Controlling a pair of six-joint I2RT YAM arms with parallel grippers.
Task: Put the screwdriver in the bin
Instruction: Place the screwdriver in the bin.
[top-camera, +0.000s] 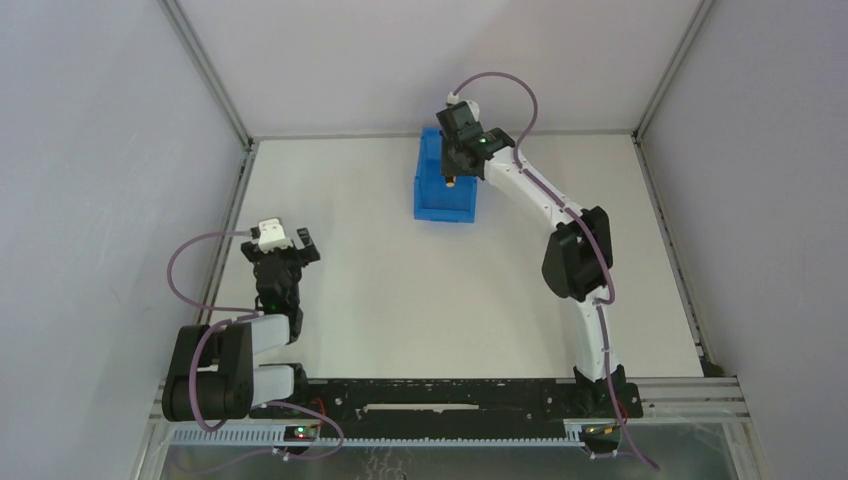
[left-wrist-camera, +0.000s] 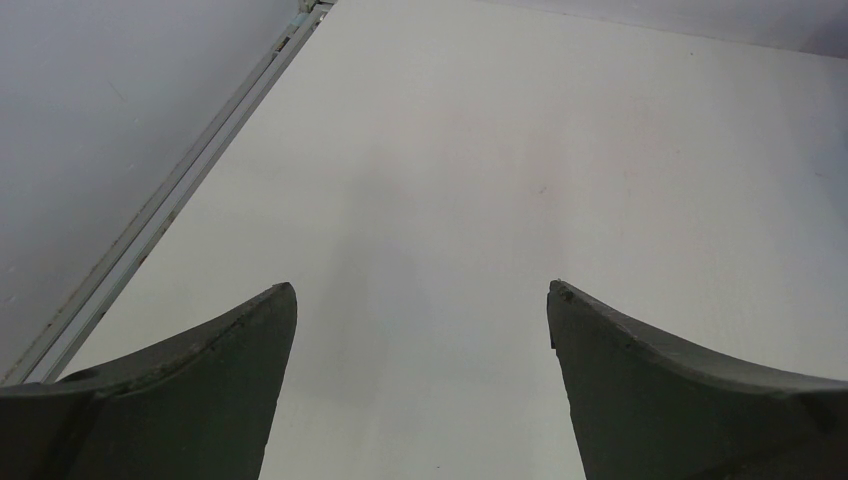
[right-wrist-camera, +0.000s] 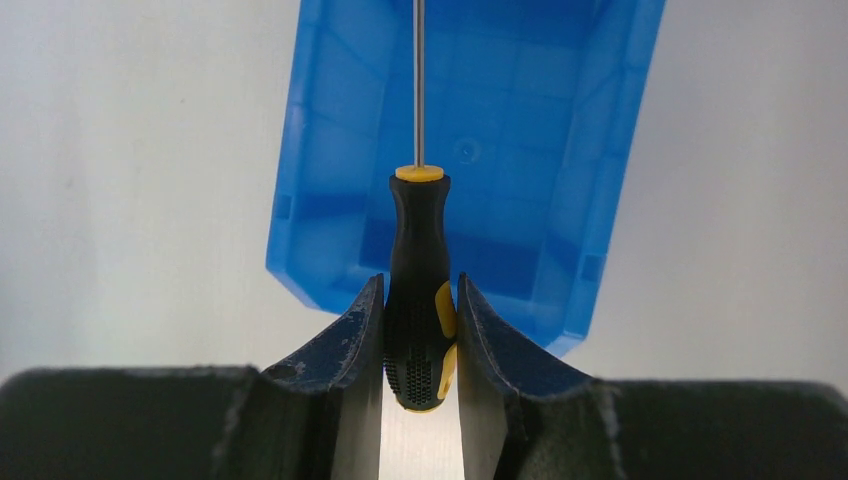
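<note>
The blue bin (top-camera: 444, 190) stands at the far middle of the table. My right gripper (top-camera: 462, 160) hangs over it, shut on the screwdriver (right-wrist-camera: 418, 240). The black handle with yellow marks sits between both fingers, and the thin shaft points away over the bin's inside (right-wrist-camera: 500, 100). In the top view only a small orange bit of the screwdriver (top-camera: 453, 181) shows under the gripper. My left gripper (top-camera: 288, 245) is open and empty at the near left, above bare table; its fingers (left-wrist-camera: 200, 380) stand wide apart.
Grey enclosure walls and metal rails (top-camera: 225, 240) border the white table on the left, back and right. The black base rail (top-camera: 440, 395) runs along the near edge.
</note>
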